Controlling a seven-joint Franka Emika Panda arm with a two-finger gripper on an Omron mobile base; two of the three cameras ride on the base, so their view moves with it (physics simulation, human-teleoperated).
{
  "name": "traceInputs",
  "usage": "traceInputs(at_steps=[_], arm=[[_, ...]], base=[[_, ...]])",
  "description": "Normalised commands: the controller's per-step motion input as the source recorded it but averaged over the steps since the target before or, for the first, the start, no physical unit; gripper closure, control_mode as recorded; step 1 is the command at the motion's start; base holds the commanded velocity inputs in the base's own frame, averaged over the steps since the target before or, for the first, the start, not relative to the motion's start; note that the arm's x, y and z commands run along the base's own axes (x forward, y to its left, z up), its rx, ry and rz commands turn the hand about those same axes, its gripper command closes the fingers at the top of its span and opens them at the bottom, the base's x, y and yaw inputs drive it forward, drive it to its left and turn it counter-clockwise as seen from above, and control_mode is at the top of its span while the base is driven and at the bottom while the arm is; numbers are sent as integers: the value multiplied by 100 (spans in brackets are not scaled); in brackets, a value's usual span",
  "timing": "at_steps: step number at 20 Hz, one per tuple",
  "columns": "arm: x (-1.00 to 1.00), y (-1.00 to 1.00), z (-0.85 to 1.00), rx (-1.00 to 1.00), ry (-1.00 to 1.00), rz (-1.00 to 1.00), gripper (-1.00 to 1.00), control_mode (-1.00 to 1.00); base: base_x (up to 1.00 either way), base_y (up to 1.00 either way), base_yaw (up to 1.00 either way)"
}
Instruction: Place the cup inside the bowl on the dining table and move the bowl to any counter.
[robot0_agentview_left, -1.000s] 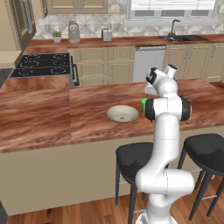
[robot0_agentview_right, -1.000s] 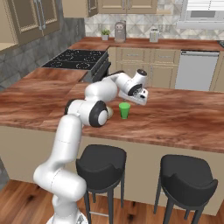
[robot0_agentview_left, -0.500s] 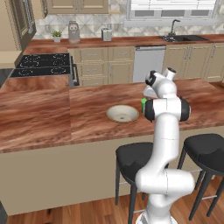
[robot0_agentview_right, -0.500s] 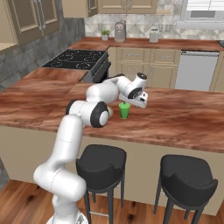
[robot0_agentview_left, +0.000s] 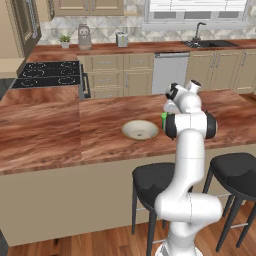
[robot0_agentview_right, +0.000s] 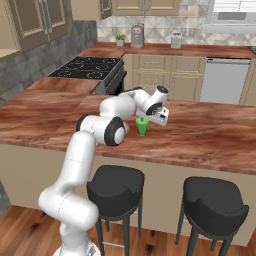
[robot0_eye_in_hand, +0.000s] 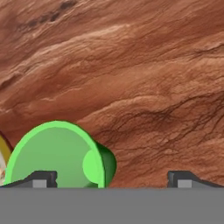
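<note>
Green cup (robot0_agentview_right: 143, 126) upright on the dining table (robot0_agentview_right: 210, 135), used here as the landmark: right beside it, on its far-right side in the right base view, hangs the gripper (robot0_agentview_right: 161, 118), tilted down toward the tabletop. Jaws spread wide, pinching nothing. From the hand view, looking into the cup's (robot0_eye_in_hand: 59, 155) open mouth at lower left, left fingertip (robot0_eye_in_hand: 41, 178) low in front of the rim, right fingertip (robot0_eye_in_hand: 183, 179) well clear over bare wood grain (robot0_eye_in_hand: 144, 83). Cannot tell whether that left tip touches the cup. Sliver of cream and tan at the far left edge, just beyond the cup, too little to name with certainty. From the left base view, bowl (robot0_agentview_left: 140, 130) resting on the dining table (robot0_agentview_left: 60, 135) near the cup (robot0_agentview_left: 163, 117), apart from it, cream inside, holding nothing. Cup mostly hidden there behind the white arm, just a green edge peeking out. Black stools (robot0_agentview_right: 116, 183) tucked under the table edge below the cup. Counter (robot0_agentview_left: 150, 48) with sink and faucet well behind, along the tiled wall
</note>
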Motion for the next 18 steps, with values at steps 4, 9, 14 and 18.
traceInputs(at_steps=[4, 9, 14, 18], arm=[[2, 0, -14, 0, 0, 0, -100, -100], [5, 0, -13, 0, 0, 0, -100, -100], [2, 0, -6, 0, 0, 0, -100, -100], [0, 0, 0, 0, 0, 0, -100, -100]], base=[[0, 0, 0], [0, 0, 0], [0, 0, 0], [0, 0, 0]])
